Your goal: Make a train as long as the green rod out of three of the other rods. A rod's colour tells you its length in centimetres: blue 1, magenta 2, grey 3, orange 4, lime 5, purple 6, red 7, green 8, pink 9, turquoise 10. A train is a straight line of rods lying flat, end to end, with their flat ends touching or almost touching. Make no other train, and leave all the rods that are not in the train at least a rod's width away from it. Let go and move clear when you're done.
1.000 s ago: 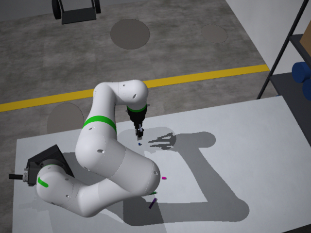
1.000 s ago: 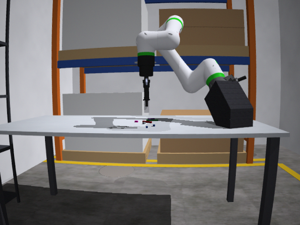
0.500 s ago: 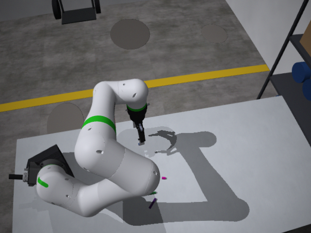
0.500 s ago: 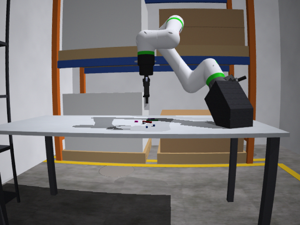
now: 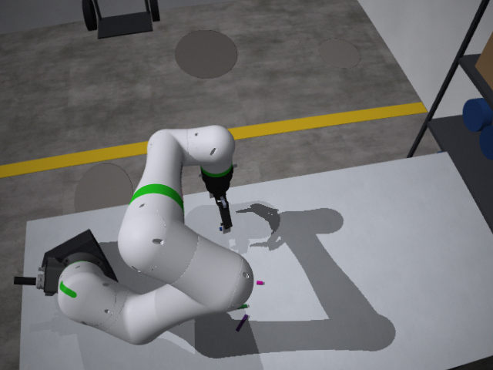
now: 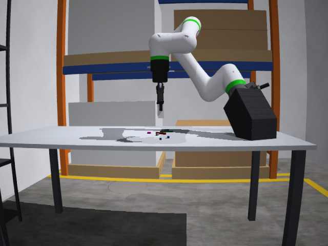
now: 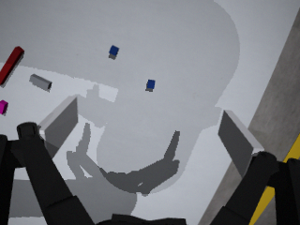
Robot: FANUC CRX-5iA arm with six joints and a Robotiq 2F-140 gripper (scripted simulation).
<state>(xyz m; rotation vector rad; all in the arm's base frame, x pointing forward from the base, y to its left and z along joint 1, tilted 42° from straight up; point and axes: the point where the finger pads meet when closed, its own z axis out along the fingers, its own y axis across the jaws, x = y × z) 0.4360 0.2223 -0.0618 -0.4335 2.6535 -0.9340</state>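
Observation:
My gripper (image 7: 149,115) is open and empty, raised well above the table; it also shows in the top view (image 5: 226,223) and the exterior view (image 6: 160,107). In the wrist view, two small blue rods (image 7: 150,84) (image 7: 113,51) lie apart from each other on the table beyond the fingers. A grey rod (image 7: 40,82), a red rod (image 7: 11,65) and a magenta rod (image 7: 3,107) lie at the left edge. In the top view the magenta rod (image 5: 259,282), the tip of the green rod (image 5: 243,306) and a purple rod (image 5: 241,322) lie beside the arm's elbow, which hides part of the green rod.
The arm's black base block (image 6: 250,114) stands at one end of the table. The table's far edge (image 7: 277,108) runs close to the gripper on the right of the wrist view. Shelving with boxes stands behind the table.

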